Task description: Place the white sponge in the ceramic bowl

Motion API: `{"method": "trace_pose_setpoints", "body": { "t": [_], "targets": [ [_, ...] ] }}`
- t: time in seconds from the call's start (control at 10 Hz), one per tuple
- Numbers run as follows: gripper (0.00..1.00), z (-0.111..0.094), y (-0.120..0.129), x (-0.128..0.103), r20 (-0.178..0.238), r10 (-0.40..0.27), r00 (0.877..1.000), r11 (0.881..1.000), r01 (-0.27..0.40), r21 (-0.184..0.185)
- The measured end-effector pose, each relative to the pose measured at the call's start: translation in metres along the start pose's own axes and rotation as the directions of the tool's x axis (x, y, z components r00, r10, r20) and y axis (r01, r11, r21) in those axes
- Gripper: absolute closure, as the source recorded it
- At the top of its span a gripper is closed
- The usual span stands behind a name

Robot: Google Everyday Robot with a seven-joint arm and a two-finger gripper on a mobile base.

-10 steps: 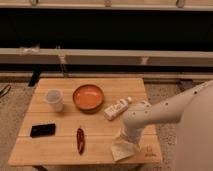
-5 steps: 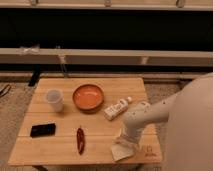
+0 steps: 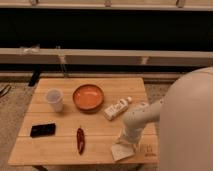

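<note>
The white sponge (image 3: 120,151) lies flat on the wooden table (image 3: 100,125) near its front right edge. My gripper (image 3: 128,142) is at the end of the white arm, which reaches down from the right. It sits right over the sponge's back edge and hides part of it. The ceramic bowl (image 3: 88,97), orange-red inside, stands at the middle back of the table. It holds nothing and lies well to the left of and behind the gripper.
A white bottle (image 3: 118,108) with a printed label lies between bowl and arm. A translucent cup (image 3: 54,99) stands left of the bowl. A black phone (image 3: 42,130) and a red chili (image 3: 80,139) lie front left. My white body (image 3: 190,125) fills the right side.
My body has come further into view on the right. The arm has bent closer over the sponge. The sponge and the other things have not moved.
</note>
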Motion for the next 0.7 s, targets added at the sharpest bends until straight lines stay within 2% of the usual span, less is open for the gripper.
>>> {"method": "trace_pose_setpoints", "body": {
  "t": [0.5,0.6,0.7],
  "targets": [
    [0.93,-0.001,-0.003,0.004,-0.011,-0.004,1.000,1.000,0.004,0.018],
    [0.99,-0.004,-0.003,0.004,-0.009,-0.003,1.000,1.000,0.003,0.019],
    [1.00,-0.009,-0.001,0.005,-0.006,-0.003,1.000,1.000,0.003,0.017]
  ]
}}
